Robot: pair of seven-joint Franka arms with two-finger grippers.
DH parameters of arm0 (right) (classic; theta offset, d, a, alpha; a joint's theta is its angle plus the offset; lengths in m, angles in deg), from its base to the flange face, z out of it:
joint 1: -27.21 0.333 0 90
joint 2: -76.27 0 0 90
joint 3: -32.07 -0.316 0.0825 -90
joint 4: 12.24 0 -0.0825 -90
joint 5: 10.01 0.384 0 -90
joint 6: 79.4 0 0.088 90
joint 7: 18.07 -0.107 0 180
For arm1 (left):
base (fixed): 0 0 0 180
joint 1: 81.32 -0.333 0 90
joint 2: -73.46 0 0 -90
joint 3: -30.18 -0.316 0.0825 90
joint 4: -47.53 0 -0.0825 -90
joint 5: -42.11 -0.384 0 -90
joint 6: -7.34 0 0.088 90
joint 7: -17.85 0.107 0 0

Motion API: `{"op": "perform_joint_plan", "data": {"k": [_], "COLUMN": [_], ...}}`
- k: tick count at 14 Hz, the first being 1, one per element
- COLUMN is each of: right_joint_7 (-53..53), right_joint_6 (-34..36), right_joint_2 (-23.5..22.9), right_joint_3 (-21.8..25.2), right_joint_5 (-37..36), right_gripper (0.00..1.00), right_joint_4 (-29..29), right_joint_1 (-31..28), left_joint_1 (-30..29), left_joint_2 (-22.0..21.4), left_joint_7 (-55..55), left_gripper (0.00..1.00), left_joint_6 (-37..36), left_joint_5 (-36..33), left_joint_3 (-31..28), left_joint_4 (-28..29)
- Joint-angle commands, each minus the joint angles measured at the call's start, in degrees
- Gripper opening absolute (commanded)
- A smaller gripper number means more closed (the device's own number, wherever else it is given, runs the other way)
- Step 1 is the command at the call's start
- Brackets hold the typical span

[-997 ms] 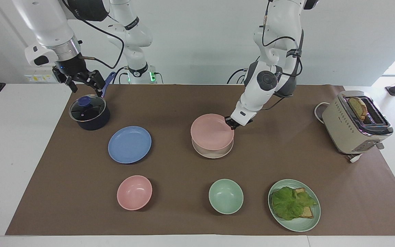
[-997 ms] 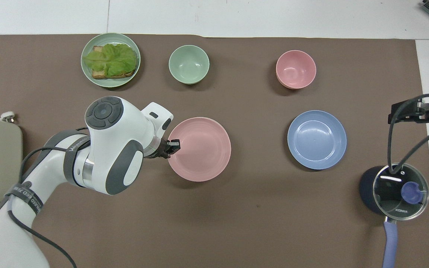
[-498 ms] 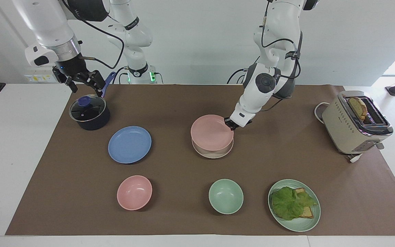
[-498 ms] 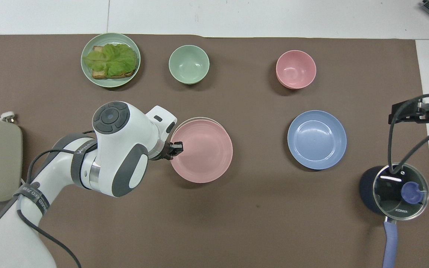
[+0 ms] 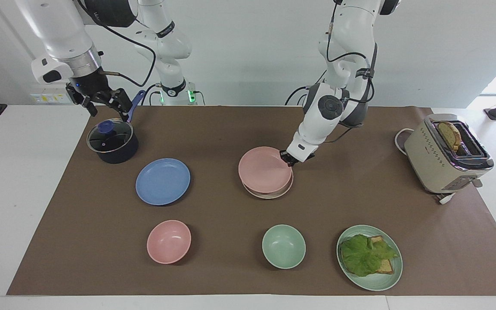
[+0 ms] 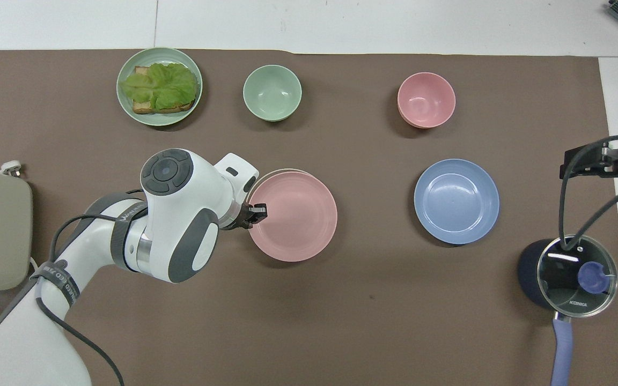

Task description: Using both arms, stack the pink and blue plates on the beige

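Observation:
The pink plate (image 5: 264, 168) (image 6: 295, 217) rests on the beige plate (image 5: 270, 193), near the middle of the brown mat. Only a thin edge of the beige plate (image 6: 282, 171) shows under it. My left gripper (image 5: 288, 158) (image 6: 258, 213) is at the pink plate's rim, on the side toward the left arm's end. The blue plate (image 5: 162, 181) (image 6: 456, 201) lies alone on the mat toward the right arm's end. My right gripper (image 5: 106, 108) (image 6: 601, 161) waits open in the air over the dark pot, holding nothing.
A dark pot with a glass lid (image 5: 112, 141) stands near the right arm's base. A pink bowl (image 5: 168, 241), a green bowl (image 5: 283, 246) and a green plate (image 5: 377, 283) with lettuce and bread lie farthest from the robots. A toaster (image 5: 446, 153) stands at the left arm's end.
The pink plate has come down from a raised hold onto the beige plate. The left arm sank and shifted slightly with it. The right arm has not moved.

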Motion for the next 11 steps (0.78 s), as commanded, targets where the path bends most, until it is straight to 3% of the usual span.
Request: {"op": "perform_joint_plan", "data": {"k": [1,7,11], "right_joint_7": [0.7,0.6,2.3], "right_joint_6": [-0.1,-1.1,-4.3], "right_joint_2": [1.4,1.2,1.4], "right_joint_3": [-0.3,-0.4,-0.3], "right_joint_5": [0.2,0.2,0.2], "right_gripper": [1.00,1.00,1.00], "right_joint_4": [-1.5,-1.4,-3.0], "right_joint_1": [-0.8,-0.9,-2.0], "left_joint_1": [0.9,-1.1,-8.3], "left_joint_2": [-0.4,-1.4,-4.5], "left_joint_7": [1.5,1.4,6.4], "left_gripper": [1.00,1.00,1.00], "left_joint_6": [0.7,-1.8,-15.6], "left_joint_5": [1.0,0.5,-5.6], "left_joint_3": [-1.0,-1.5,-1.5], "left_joint_4": [0.8,-0.7,-8.4]}}
